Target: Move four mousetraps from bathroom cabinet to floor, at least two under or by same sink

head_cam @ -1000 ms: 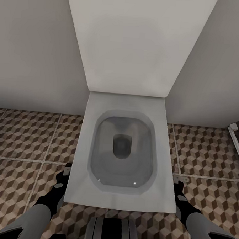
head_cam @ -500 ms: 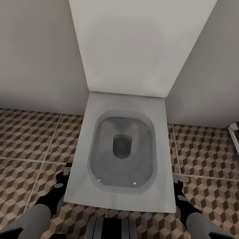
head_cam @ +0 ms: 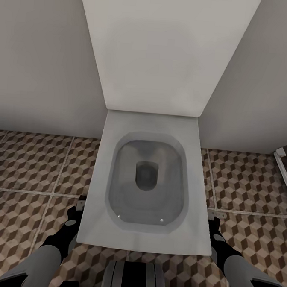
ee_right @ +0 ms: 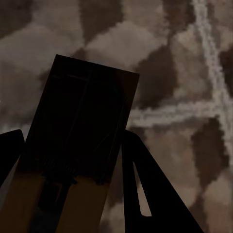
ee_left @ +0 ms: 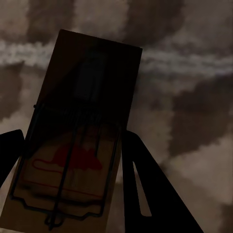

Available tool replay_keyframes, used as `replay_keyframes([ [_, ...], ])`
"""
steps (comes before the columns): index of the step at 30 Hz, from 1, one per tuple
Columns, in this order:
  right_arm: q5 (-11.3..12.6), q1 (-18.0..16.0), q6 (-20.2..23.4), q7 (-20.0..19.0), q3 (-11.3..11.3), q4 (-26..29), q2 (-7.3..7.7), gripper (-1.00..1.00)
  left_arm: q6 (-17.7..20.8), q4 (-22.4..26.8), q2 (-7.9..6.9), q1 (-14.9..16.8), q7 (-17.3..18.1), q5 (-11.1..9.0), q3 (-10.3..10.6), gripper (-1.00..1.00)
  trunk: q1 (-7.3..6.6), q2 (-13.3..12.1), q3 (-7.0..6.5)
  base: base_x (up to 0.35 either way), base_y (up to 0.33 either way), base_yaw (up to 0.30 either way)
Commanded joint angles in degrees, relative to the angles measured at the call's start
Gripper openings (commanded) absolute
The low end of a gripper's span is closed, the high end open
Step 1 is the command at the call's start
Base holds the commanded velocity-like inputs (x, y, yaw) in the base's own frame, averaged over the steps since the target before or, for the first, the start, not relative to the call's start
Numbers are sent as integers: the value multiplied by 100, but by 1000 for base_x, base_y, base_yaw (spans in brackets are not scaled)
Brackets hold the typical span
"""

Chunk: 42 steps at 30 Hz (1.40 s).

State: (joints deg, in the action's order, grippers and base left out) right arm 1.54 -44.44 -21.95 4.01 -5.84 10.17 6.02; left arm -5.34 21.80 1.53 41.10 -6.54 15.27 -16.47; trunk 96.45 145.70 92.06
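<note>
In the left wrist view a wooden mousetrap (ee_left: 87,97) with dark wire and a red mark sits between the fingers of my left gripper (ee_left: 73,141), which is shut on it above the cube-patterned bathroom floor (ee_left: 194,73). A second mousetrap (ee_right: 82,111), dark in shadow, is clamped in my right gripper (ee_right: 73,141) over the floor (ee_right: 170,58). In the head view the left gripper (head_cam: 78,208) and right gripper (head_cam: 215,218) hang low on either side of a toilet, above the tiles (head_cam: 30,165). The cabinet and the bathroom sink are out of view.
A white toilet (head_cam: 143,242) with its lid (head_cam: 162,55) raised stands directly ahead against a pale wall, between my two arms. A white-edged frame (head_cam: 284,168) shows at the right edge. My trunk (head_cam: 134,280) is at the bottom of the head view.
</note>
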Motion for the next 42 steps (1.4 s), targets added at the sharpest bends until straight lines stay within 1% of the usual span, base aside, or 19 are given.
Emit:
replay_keyframes([
  [1, 24, -3, -18, -7, -13, -6, -2, -100, -21, -3, 5, 3, 12, 64, -40, -100, -1, 1, 3, 0, 0, 0],
  [6, 27, -3, 49, 43, -10, -6, -6, -100, -20, -1, 5, 3, 12, 64, -40, -100, -1, 1, 3, 0, 0, 0],
  [10, 3, -3, 328, 66, -4, 0, -11, -100, -26, -1, 11, 3, 12, 64, -40, -100, -1, 1, 3, 0, 0, 0],
  [16, -10, -3, 484, 67, 20, 2, -13, -100, -29, -1, 14, 3, 12, 64, -40, -100, -1, 1, 3, 0, 0, 0],
  [42, -9, -3, 507, 62, 16, 3, -13, -100, -32, -1, 14, 3, 12, 64, -40, -100, -1, 1, 3, 0, 0, 0],
])
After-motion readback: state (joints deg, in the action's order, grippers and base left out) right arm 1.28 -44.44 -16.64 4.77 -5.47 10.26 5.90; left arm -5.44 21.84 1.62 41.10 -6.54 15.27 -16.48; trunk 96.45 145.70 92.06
